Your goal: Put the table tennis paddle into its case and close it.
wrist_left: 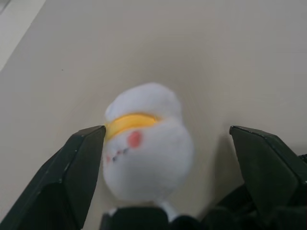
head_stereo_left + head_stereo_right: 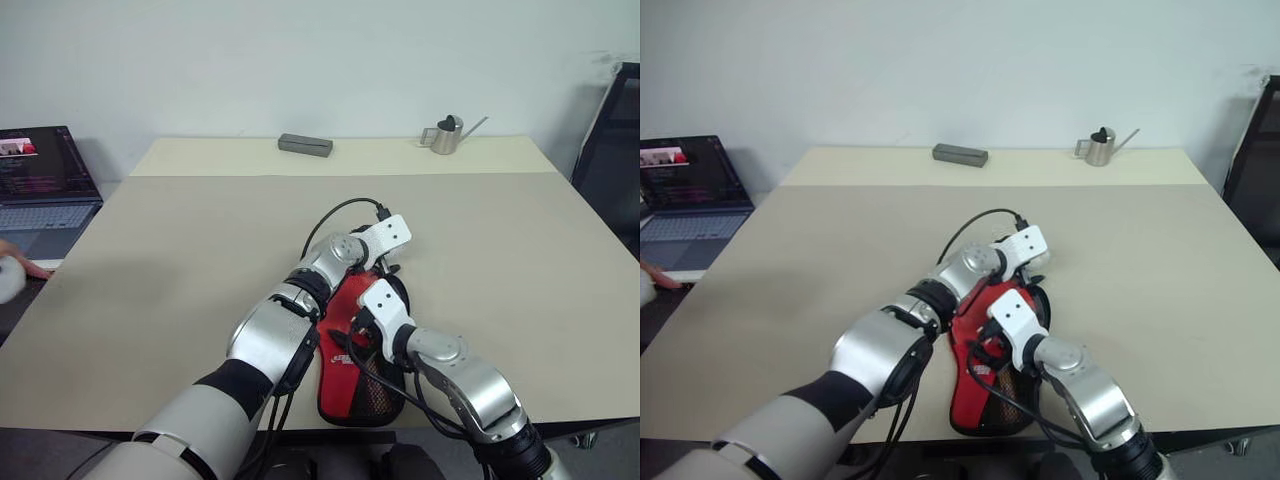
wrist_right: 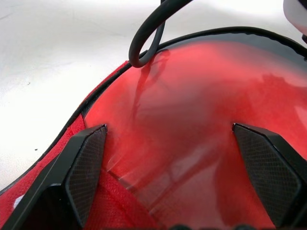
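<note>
Fingers [image 1: 72,177] spread around white charm [image 1: 146,143]; right fingers [image 3: 79,172] spread over paddle [image 3: 192,120]; no legible writing.

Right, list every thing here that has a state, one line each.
case: closed on the table, red front showing
table tennis paddle: lying in the closed case, red face up
charm: resting on the table between the left fingers, not gripped
left gripper: fingers open
right gripper: fingers open above the paddle
laptop: lid up, screen lit
</note>
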{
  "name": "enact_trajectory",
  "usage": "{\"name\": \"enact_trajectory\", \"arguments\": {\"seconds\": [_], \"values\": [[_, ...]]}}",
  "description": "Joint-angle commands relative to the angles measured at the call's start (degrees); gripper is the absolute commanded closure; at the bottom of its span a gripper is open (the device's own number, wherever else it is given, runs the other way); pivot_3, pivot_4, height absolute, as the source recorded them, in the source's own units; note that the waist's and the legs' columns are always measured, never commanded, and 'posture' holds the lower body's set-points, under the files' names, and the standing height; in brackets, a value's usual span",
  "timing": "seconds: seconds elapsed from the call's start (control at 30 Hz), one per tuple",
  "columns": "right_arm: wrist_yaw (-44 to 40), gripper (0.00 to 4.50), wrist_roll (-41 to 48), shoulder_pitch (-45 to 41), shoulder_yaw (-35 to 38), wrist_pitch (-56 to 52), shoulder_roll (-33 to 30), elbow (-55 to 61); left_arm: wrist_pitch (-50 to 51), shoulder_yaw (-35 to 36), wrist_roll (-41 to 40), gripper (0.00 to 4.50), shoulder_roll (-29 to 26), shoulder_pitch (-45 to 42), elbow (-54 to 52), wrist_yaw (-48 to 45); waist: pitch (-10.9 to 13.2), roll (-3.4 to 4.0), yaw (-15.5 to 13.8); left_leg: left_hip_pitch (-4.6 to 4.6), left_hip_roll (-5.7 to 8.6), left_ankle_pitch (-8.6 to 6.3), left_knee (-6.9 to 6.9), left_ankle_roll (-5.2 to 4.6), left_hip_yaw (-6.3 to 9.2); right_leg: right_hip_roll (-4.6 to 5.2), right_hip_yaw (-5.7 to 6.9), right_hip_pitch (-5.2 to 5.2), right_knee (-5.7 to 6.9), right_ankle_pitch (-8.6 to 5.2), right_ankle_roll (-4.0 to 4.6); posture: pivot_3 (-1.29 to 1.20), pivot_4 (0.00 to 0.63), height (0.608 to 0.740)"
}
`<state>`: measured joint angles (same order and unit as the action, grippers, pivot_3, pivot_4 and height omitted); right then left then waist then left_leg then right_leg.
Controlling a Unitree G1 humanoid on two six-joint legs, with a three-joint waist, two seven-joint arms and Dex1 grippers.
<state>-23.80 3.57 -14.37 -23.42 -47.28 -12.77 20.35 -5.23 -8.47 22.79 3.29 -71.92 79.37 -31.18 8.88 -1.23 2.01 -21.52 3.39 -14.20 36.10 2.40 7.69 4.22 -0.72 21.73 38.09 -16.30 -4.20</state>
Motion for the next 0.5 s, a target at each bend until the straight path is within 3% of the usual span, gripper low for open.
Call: {"name": "enact_trajectory", "arguments": {"seconds": [0.03,0.2,0.37,0.5], "values": [[-0.91,0.0,-0.62,0.4,-2.03,-0.45,-0.64,-7.42,0.12,3.24,-3.81,0.02,-0.47,-1.84,-1.02,-1.73,0.0,0.0,0.02,0.0,0.0,0.0,0.0,0.0,0.0,0.0,0.02,-0.01,0.01,0.0,0.0,0.0,0.15,0.74],[-2.33,0.0,-0.83,-1.96,-1.58,2.16,-0.86,-11.36,0.14,5.83,-6.42,0.02,-3.36,-3.39,-1.58,-1.21,0.0,0.01,0.56,0.08,-0.01,0.01,0.0,0.01,0.02,0.0,-0.03,-0.01,0.08,0.0,0.0,0.0,0.15,0.74],[-3.97,0.0,-1.13,-4.7,-1.25,5.17,-1.25,-15.88,-1.44,7.91,-8.8,0.02,-11.07,-3.46,-2.96,-2.48,0.02,0.02,1.17,0.31,-0.02,0.0,-0.02,0.0,0.01,-0.01,-0.08,-0.21,0.09,0.0,0.0,0.0,0.15,0.74],[-5.13,0.0,-1.05,-6.52,-0.35,6.87,-1.55,-18.56,-2.72,10.64,-13.1,0.02,-17.48,-1.7,-5.43,-11.5,0.02,0.03,1.15,0.51,-0.04,0.0,-0.04,0.0,0.03,-0.03,-0.07,-0.4,0.08,0.0,0.0,0.0,0.15,0.74]]}}
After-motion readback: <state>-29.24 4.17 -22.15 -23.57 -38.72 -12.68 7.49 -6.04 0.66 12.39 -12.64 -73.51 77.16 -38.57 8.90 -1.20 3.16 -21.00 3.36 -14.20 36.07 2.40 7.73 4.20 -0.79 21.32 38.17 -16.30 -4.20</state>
